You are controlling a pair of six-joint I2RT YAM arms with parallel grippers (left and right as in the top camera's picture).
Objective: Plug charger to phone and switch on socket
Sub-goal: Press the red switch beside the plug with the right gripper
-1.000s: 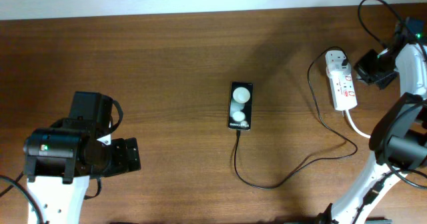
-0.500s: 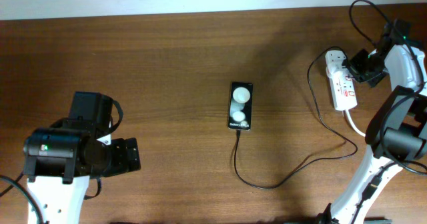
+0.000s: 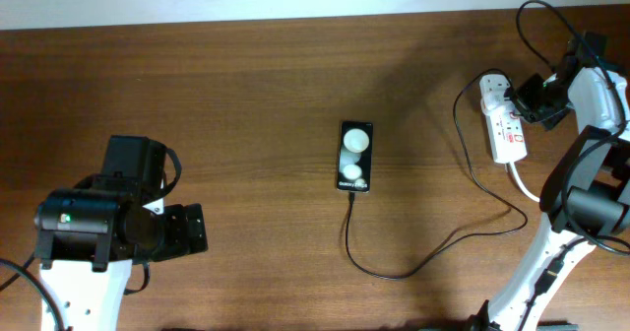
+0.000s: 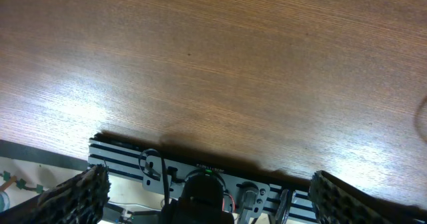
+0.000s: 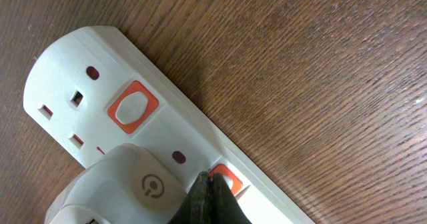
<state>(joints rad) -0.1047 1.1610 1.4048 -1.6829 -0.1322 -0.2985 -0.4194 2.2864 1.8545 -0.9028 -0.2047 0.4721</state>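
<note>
The right fingers [image 5: 208, 199], pinched together and empty, touch a red switch [image 5: 230, 177] on the power strip [image 5: 73, 64], just beside the white adapter [image 5: 133, 184]. The phone [image 3: 355, 157] lies far from them, the cable [image 3: 394, 273] meeting its edge. The left fingers [image 4: 73, 194] spread wide above the counter [image 4: 213, 64].

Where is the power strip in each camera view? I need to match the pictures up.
Overhead: the socket lies at the far right of the picture, running lengthways up it.
Left wrist: not in it; only the table shows.
Right wrist: the socket fills the lower left, running diagonally to the bottom edge.
Shared landmark: the white plug adapter plugged into the socket.
</note>
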